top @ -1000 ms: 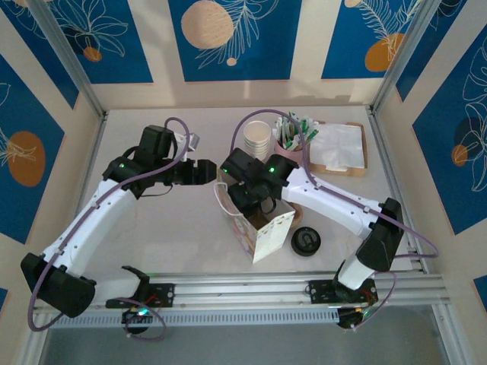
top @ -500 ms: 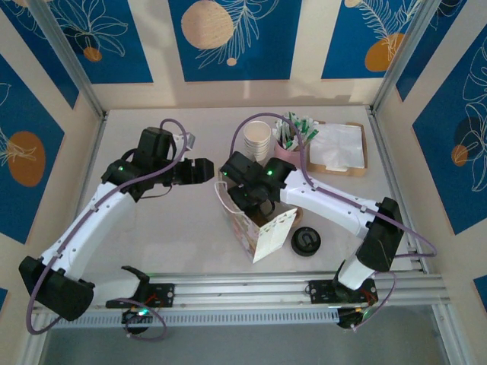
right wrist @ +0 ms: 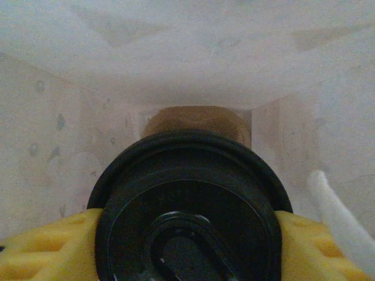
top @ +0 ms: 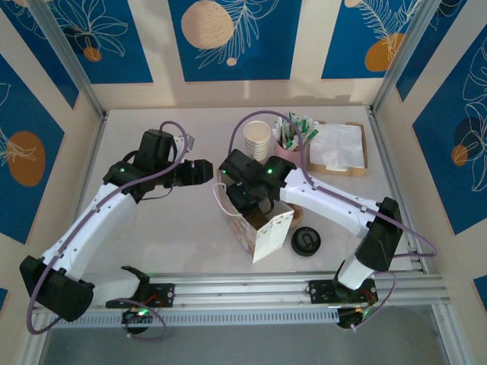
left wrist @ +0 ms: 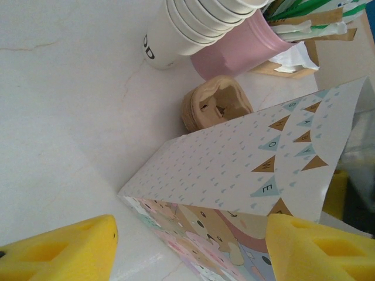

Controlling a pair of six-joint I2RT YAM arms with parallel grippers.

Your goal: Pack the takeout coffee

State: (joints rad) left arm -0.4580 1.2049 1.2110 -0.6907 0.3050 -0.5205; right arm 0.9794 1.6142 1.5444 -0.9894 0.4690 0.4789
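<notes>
Coffee cup (right wrist: pixel 190 205) sits clamped in right jaws plunged, apparently, inside paper bag (left wrist: pixel 234 158); left jaws gape alongside.

White bag (left wrist: pixel 234 158) with teal and brown pennants; black lid (right wrist: pixel 190 199); pink pot (left wrist: pixel 234 50).

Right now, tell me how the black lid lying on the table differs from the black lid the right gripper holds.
The loose lid lies flat on the table beside the paper bag, untouched, capping nothing. The held lid is inside the bag, clamped between the right gripper's yellow pads, with a brown cup behind it. Both are round and black.
</notes>
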